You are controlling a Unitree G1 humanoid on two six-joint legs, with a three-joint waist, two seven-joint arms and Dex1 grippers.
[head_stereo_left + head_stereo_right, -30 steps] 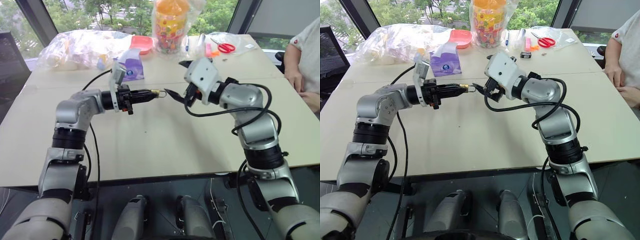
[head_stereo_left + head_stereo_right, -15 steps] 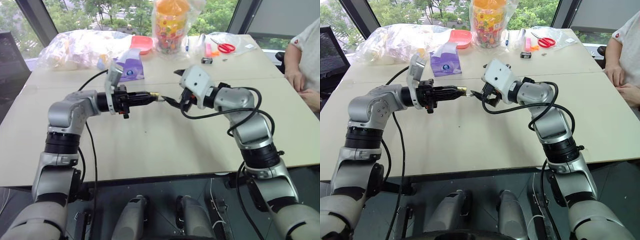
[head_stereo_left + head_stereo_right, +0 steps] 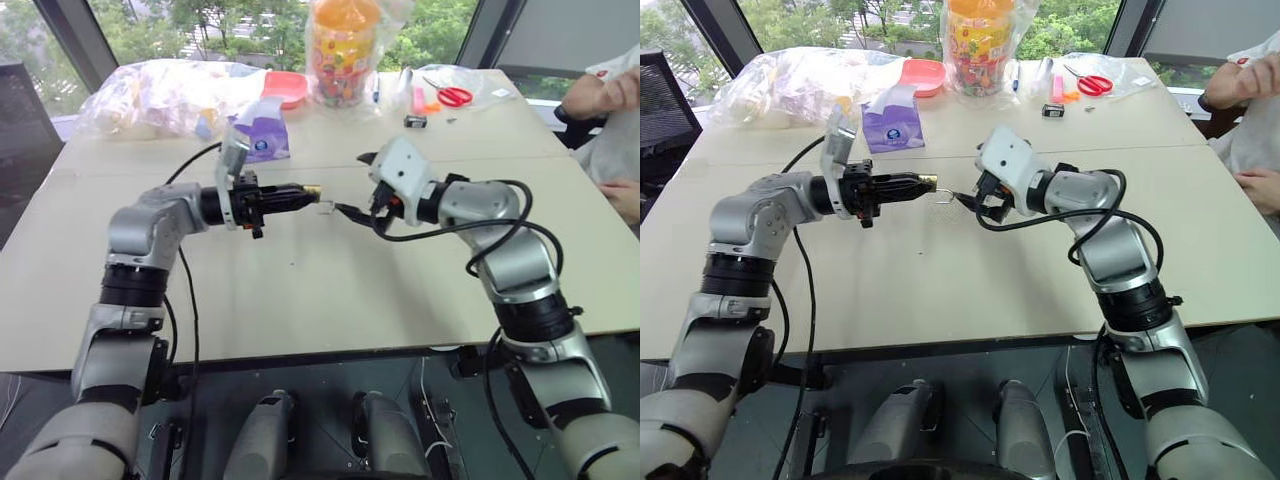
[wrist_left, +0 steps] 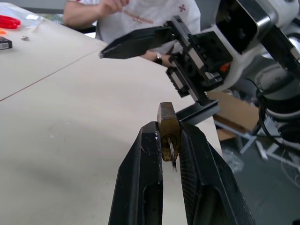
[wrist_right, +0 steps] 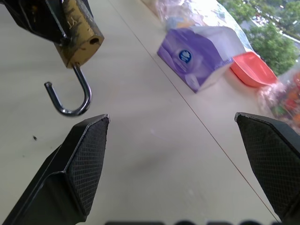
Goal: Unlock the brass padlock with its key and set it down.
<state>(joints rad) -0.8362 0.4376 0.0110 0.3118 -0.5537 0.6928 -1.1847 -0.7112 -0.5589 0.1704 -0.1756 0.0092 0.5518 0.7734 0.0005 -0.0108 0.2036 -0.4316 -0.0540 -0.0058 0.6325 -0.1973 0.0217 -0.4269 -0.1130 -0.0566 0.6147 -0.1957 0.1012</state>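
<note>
Mid-frame above the bench (image 3: 300, 290), left gripper (image 4: 169, 140) clamped on the brass padlock (image 5: 79, 35), shackle already sprung, right gripper (image 5: 187, 154) spread wide alongside: unlocking apparently done, setting down next.

Right gripper (image 3: 962, 203) dropped lower over the worktop (image 3: 940, 290) and drew slightly back toward the robot's right, so a small gap now shows between its wide-open fingers and the brass padlock (image 3: 928, 182). The padlock's silver shackle (image 5: 70, 96) now hangs swung open, free end clear of the body, just off the right fingertips. At the far right edge, the person's hand (image 3: 612, 92) has lifted off the worktop.
</note>
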